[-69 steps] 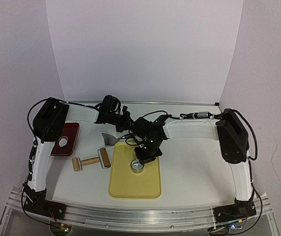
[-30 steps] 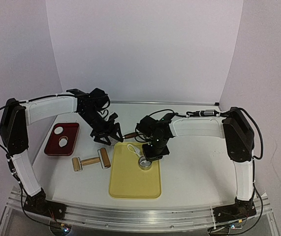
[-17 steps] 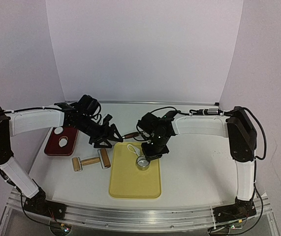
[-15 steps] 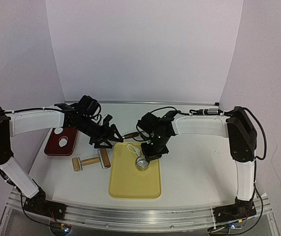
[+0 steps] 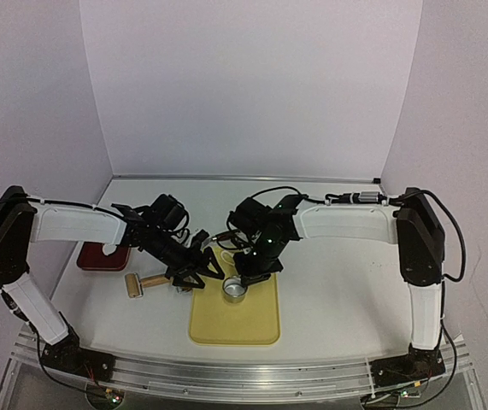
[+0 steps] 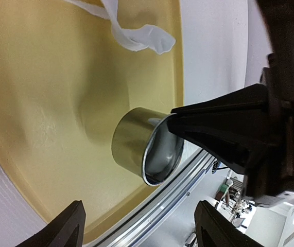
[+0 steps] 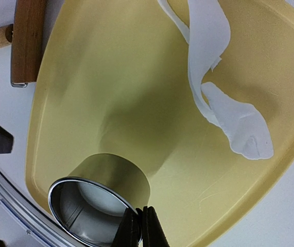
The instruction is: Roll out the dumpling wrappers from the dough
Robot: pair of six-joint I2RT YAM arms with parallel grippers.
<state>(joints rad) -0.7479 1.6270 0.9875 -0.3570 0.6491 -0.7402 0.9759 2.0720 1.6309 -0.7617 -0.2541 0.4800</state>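
Note:
A metal ring cutter [image 5: 236, 290] stands on the yellow board [image 5: 235, 329]. My right gripper [image 5: 244, 277] is shut on its rim; in the right wrist view the fingers [image 7: 140, 226] pinch the ring's wall [image 7: 110, 177]. A flat white dumpling wrapper [image 7: 101, 198] lies inside the ring. A thin torn strip of dough scrap [image 7: 224, 113] lies further up the board. My left gripper [image 5: 202, 270] is open at the board's left edge, just left of the ring. In its wrist view the ring cutter [image 6: 136, 141] shows beyond the left gripper [image 6: 141, 231], with nothing between the fingers.
A wooden roller [image 5: 151, 282] lies left of the board, partly under my left arm. A red tray [image 5: 97, 255] sits at the far left, mostly hidden by that arm. A brown tool handle [image 5: 223, 238] shows behind the board.
My left arm has swung from beside the red tray down to the board's left edge, near the ring. My right gripper has shifted the ring a little left and nearer.

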